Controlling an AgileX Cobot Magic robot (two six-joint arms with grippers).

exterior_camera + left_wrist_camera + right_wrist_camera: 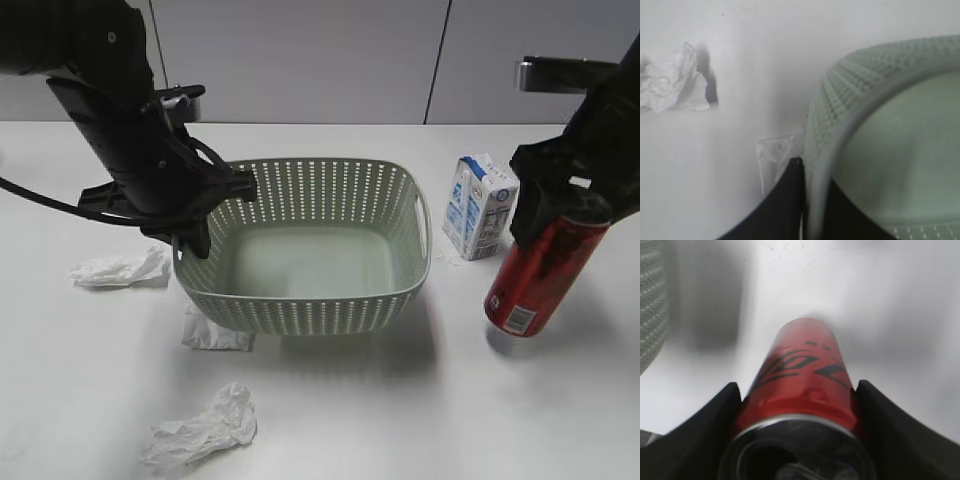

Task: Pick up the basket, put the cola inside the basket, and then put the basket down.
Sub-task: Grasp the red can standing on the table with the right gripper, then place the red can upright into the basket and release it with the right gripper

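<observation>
Outside, the left gripper [190, 222] has its fingers closed on the near-left rim of the basket [310, 245], which appears to rest on the bench [400, 420], judging by its shadow. The right gripper [553, 205] has its fingers clamped around the upper part of the cola [540, 275], tilted and apparently clear of the bench, just below the fingers and beside a milk carton [478, 205]. Crumpled tissues [200, 428] lie below the left fingers.

From the left wrist, one dark finger sits each side of the thin rim, pinching it. The perforated plastic looks light but flexible, so a one-sided hold may let it sag.

From the right wrist, both fingers press the can's sides just under its silver top. Smooth metal seems slippery and dentable; a firm mid-body grip suits it.
</observation>
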